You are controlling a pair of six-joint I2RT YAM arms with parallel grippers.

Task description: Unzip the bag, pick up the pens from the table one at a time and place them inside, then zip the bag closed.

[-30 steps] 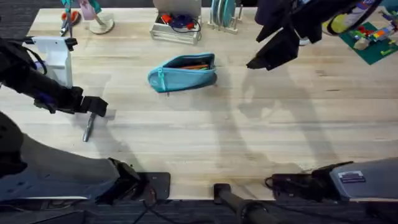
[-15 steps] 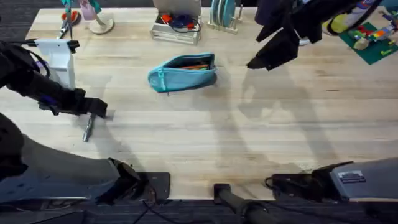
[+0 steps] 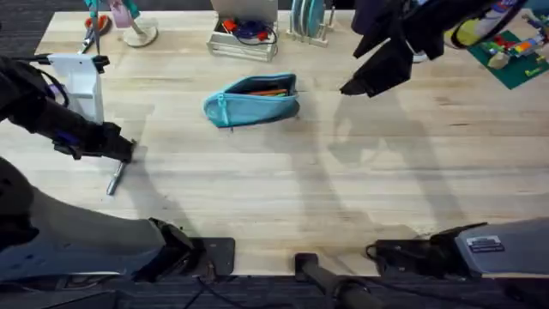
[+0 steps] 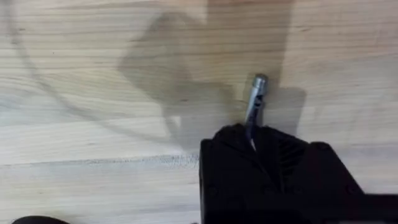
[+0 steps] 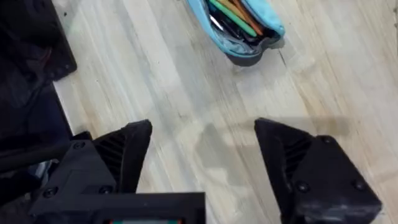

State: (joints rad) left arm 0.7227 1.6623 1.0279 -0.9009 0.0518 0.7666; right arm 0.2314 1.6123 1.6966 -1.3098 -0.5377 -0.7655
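My left end effector (image 3: 123, 151) is sitting low at the desk's (image 3: 343, 189) near-left side, its fingers closing on the silvery grey pen (image 3: 113, 179), whose tip is poking out past them in the left wrist view (image 4: 257, 93). Farther back, the bag (image 3: 252, 100) is lying unzipped with pens (image 5: 235, 15) showing inside. Beyond it, my right end effector (image 5: 202, 158) is hanging above the desk, spread wide and empty.
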